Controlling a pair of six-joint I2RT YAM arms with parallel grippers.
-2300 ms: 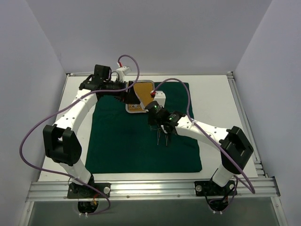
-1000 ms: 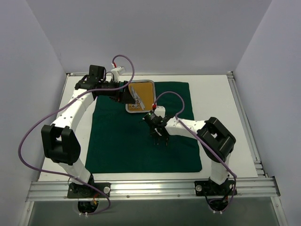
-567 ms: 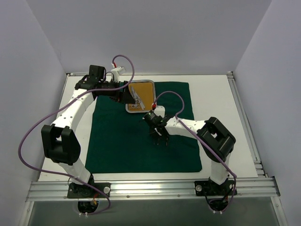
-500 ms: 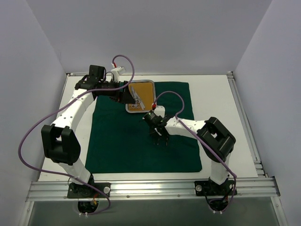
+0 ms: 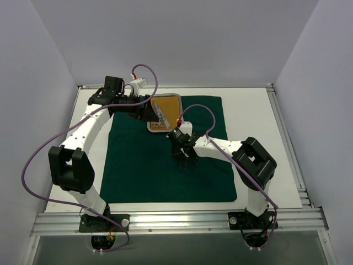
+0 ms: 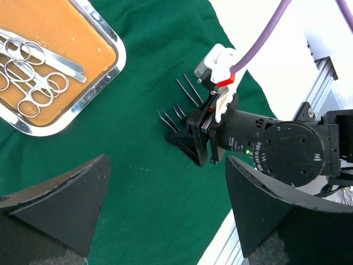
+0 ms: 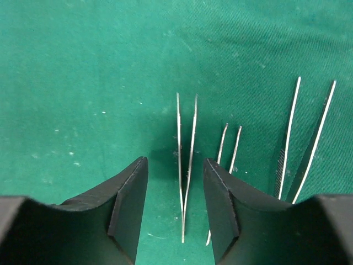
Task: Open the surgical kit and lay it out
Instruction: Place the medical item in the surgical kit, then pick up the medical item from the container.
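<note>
**Kit Layout: Tweezers on Cloth**

The left gripper (image 6: 165,221) is hovering, jaws released, over the dark green cloth wrap (image 5: 143,165) near its far edge. There the rounded-corner steel tray (image 6: 119,55) is holding silver scissor-handled instruments (image 6: 58,62). At cloth centre, the right gripper (image 7: 175,210) is straddling, jaws released, thin silver tweezers (image 7: 183,221).

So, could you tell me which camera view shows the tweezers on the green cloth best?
Right wrist: three tweezers lie close-up on the green cloth. Left wrist shows only tips beyond the right gripper; top external, tiny slivers beside it.
</note>
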